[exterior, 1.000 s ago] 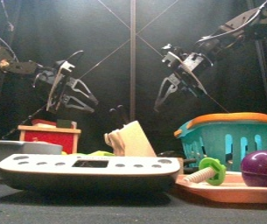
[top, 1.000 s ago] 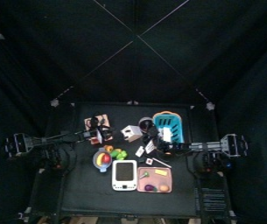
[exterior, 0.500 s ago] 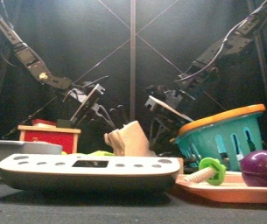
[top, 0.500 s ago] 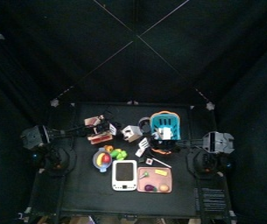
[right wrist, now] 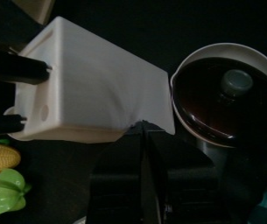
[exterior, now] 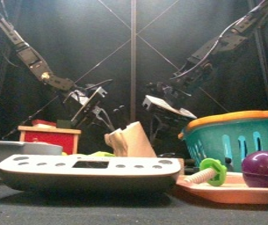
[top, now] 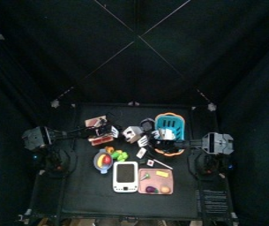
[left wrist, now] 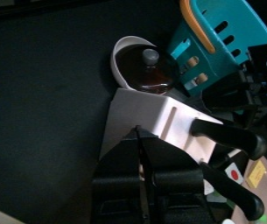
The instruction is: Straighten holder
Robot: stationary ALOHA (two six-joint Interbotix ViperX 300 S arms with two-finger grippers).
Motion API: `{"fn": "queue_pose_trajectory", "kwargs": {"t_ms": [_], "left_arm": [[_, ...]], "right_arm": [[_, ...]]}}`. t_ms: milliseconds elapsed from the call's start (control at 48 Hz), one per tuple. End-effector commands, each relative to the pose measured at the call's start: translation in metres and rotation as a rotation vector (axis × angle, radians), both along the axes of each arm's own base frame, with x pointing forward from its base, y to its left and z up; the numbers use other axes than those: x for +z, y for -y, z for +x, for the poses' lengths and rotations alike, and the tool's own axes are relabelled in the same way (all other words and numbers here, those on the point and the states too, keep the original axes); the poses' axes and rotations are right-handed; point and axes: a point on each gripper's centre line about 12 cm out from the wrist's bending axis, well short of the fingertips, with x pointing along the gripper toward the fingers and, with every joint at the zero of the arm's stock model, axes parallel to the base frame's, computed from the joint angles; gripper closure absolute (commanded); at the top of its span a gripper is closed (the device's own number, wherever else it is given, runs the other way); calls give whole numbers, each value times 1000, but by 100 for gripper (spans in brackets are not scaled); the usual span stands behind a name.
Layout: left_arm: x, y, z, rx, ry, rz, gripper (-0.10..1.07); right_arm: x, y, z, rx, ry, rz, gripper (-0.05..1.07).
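Pressing in from both sides, your left hand (left wrist: 147,166) and right hand (right wrist: 147,162) appear clenched against the white knife block (right wrist: 83,83), mid-worktop just beside the teal basket (exterior: 232,136). It still leans in the front view, so righting it remains. Black-handled knives (left wrist: 223,136) sit in its slots; the nearby white bowl (right wrist: 229,92) holds something dark.

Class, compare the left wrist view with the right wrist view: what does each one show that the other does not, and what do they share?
Only the left wrist view shows the teal basket clearly. Only the right wrist view shows the yellow corn and a green toy. Both show the white knife holder with black handles in it, and the white bowl holding something dark brown.
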Motion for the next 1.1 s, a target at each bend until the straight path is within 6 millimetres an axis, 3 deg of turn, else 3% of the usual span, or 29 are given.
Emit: {"fn": "queue_pose_trajectory", "kwargs": {"t_ms": [0,208,375,479,729,917,1083], "left_arm": [[14,5,3,-17,31,17,72],[26,19,-11,-37,53,25,72],[19,20,-17,-31,30,15,72],[21,20,-20,-29,19,11,72],[40,14,-50,27,65,34,72],[59,13,-40,-20,95,108,72],[60,16,-45,-31,94,120,72]], "right_arm": [[16,2,8,6,45,-14,73],[11,10,31,30,41,-58,73],[20,41,37,1,57,-106,73],[18,46,41,16,48,-131,73],[34,36,20,24,59,-145,73],[56,14,-5,76,77,-193,73],[81,15,-9,80,141,-201,72]]}}
